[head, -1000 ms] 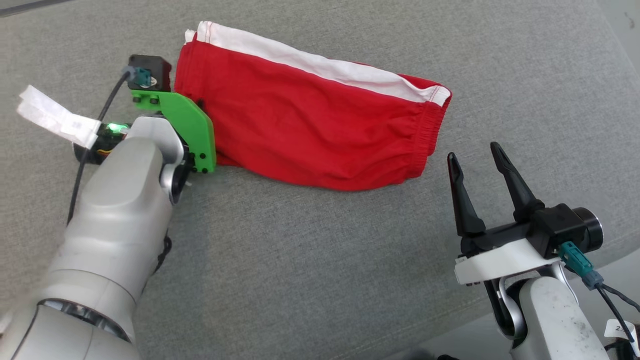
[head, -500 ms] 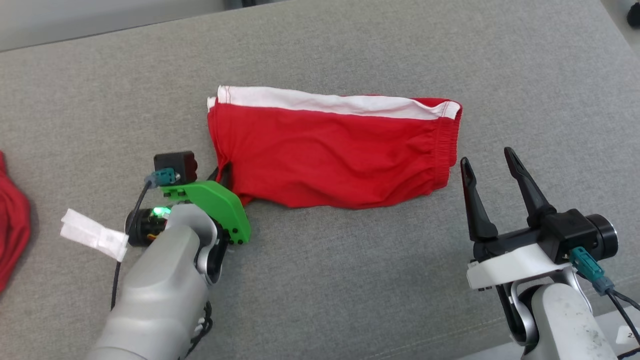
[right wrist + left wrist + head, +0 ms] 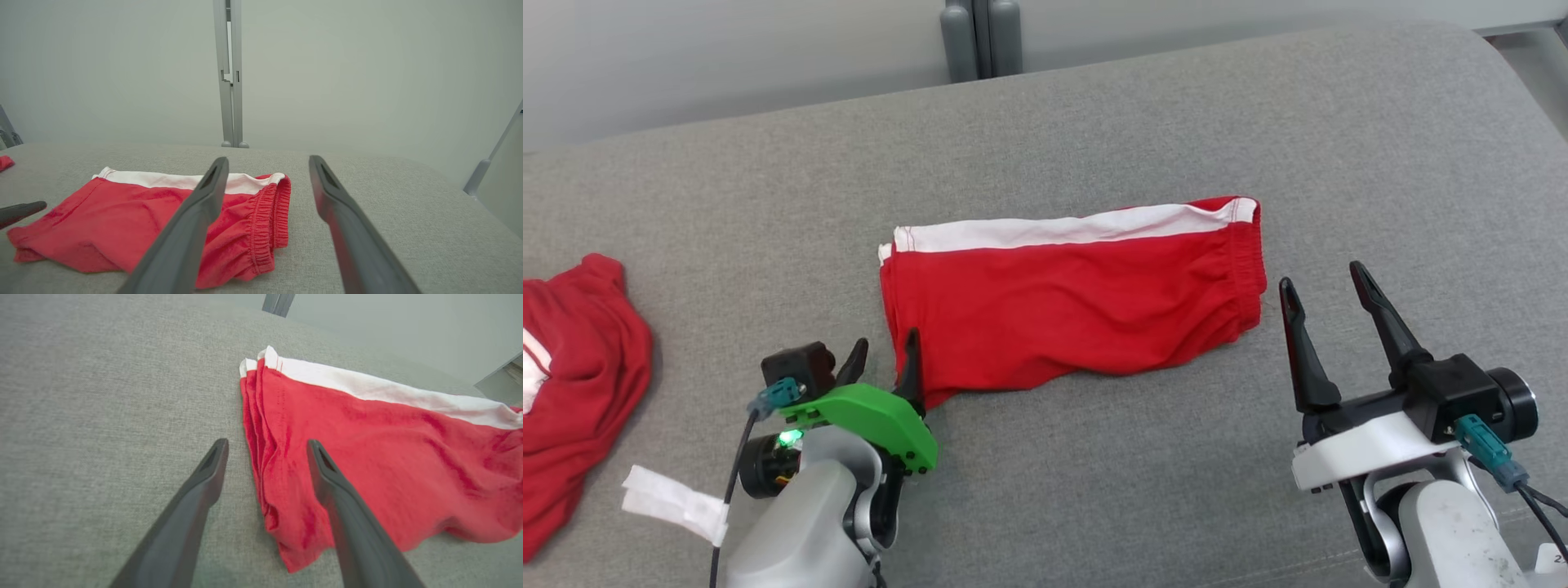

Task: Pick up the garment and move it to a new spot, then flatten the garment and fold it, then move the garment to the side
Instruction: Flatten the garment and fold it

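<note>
The garment [image 3: 1070,318] lies folded flat mid-surface: red, with a white band along its far edge and a gathered hem at its right end. My left gripper [image 3: 886,343] stands open at its near left corner. In the left wrist view that gripper [image 3: 266,443] straddles the layered left edge of the garment [image 3: 367,457], one finger over cloth and one over bare grey fabric, gripping nothing. My right gripper [image 3: 1321,274] is open just right of the gathered hem, apart from it. In the right wrist view it [image 3: 268,158] holds nothing, with the garment [image 3: 143,220] to the left.
A bunched red-and-white cloth [image 3: 572,384] lies at the left edge of the grey padded surface [image 3: 1094,490]. A grey metal post [image 3: 980,37] stands behind the surface's far edge. The surface rounds off at the right.
My left gripper has opened, let go of the garment's left corner and drawn back toward me. The head view has tilted up, bringing in the far edge and the bunched cloth.
</note>
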Controlling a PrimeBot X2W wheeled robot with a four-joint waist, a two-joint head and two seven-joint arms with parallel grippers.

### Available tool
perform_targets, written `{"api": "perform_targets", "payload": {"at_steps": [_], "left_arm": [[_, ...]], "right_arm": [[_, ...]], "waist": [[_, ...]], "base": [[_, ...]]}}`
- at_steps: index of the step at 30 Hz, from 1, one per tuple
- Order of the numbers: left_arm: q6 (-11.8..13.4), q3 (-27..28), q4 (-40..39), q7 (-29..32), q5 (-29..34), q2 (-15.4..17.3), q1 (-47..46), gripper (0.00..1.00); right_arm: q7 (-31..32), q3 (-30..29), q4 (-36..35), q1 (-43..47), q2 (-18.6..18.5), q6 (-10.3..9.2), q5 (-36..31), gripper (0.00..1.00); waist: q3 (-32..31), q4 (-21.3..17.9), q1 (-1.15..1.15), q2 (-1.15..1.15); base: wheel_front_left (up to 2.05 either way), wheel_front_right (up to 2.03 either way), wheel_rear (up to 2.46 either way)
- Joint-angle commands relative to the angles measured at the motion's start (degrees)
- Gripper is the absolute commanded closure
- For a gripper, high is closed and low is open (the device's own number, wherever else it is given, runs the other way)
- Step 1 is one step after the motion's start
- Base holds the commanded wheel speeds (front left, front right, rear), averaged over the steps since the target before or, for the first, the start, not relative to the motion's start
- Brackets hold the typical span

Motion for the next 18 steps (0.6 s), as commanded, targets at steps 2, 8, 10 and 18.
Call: {"api": "perform_targets", "payload": {"at_steps": [2,8,10,18], "left_arm": [[0.5,0.9,-2.9,-1.0,1.6,2.0,2.6,0.00],[0.4,9.0,-19.4,-1.4,12.5,5.5,10.7,0.00],[-0.2,12.6,-25.2,-1.4,16.8,5.5,14.3,0.00],[-4.3,23.1,-34.1,-1.4,27.8,3.4,24.5,0.00]], "right_arm": [[0.5,0.0,-0.1,0.9,-0.5,-0.04,0.4,0.00],[1.3,-0.9,-0.7,2.2,-1.0,-0.04,0.7,0.00],[1.7,-1.2,-0.9,2.9,-1.1,-0.04,0.8,0.00],[3.6,-2.4,0.3,5.0,-1.5,-0.04,1.6,0.00]], "waist": [[-2.0,0.7,0.00,0.00],[-4.5,2.4,0.00,0.00],[-5.5,3.2,0.00,0.00],[-8.3,5.6,0.00,0.00]], "base": [[0.00,0.00,0.00],[0.00,0.00,0.00],[0.00,0.00,0.00],[0.00,0.00,0.00]]}}
